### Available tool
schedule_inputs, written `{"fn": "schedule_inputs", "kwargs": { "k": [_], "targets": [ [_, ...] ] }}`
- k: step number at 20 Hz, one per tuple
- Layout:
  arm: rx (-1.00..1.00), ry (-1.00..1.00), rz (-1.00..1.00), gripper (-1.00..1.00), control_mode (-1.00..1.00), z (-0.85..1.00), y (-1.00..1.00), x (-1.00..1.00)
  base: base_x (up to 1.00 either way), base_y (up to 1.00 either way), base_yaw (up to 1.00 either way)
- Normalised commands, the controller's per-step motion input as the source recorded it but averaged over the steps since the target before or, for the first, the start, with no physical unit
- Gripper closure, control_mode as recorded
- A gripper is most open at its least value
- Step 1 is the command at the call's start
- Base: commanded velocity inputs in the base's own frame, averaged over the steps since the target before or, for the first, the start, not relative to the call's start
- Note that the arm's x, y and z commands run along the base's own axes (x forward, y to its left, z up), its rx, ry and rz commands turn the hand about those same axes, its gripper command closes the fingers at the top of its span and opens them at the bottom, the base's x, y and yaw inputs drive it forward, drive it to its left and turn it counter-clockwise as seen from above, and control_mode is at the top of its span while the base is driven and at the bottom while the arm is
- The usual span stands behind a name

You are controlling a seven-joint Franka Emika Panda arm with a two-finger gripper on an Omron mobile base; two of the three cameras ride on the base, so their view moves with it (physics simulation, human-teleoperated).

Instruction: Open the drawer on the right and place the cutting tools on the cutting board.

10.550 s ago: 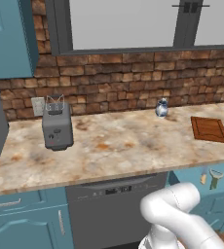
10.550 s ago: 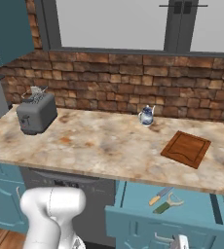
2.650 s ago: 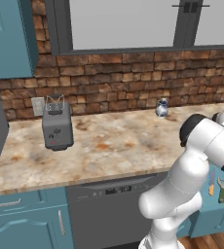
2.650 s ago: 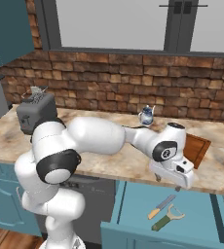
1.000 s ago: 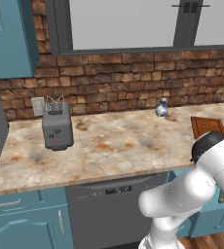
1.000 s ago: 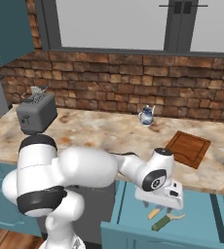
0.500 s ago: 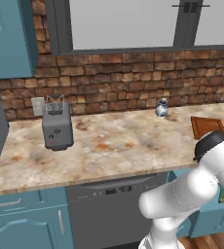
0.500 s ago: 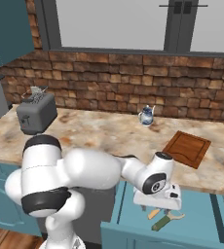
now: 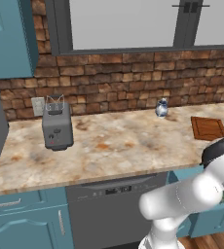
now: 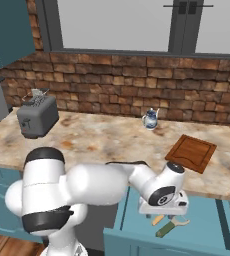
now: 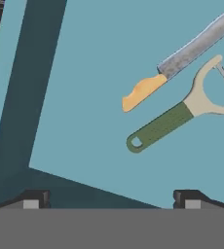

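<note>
The teal drawer stands pulled out under the counter at the right. On its floor lie a knife with a tan handle and silver blade, and beside it a green-handled peeler. Both also show as the knife and peeler just below my hand. My gripper hangs open over the drawer floor, its fingertips wide apart with nothing between them; the tools lie ahead of it. From the right base view my gripper is above the drawer floor. The reddish-brown cutting board lies bare on the counter.
A grey toaster stands at the counter's left and a small blue-white jug near the brick wall. A dark dishwasher front sits under the counter. The drawer's dark inner wall runs along the hand view's left.
My hand has moved from the drawer's handle to over the open drawer. Over the last second it settled slightly lower above the tools, which have not moved.
</note>
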Motion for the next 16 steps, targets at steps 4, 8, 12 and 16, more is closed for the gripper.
{"fn": "schedule_inputs", "kwargs": {
  "k": [4,8,12,16],
  "targets": [
    [0.01,-0.01,-0.10,-1.00,-1.00,-0.01,-0.20,0.29,0.00,0.00,0.00],
    [0.02,0.00,-0.24,-1.00,-1.00,-0.04,-0.21,0.31,0.00,0.00,0.00],
    [0.06,0.00,-0.26,-1.00,-1.00,-0.09,-0.14,0.17,0.00,0.00,0.00],
    [0.04,0.00,-0.23,-1.00,-1.00,-0.24,-0.05,0.13,0.00,0.00,0.00]
  ]
}}
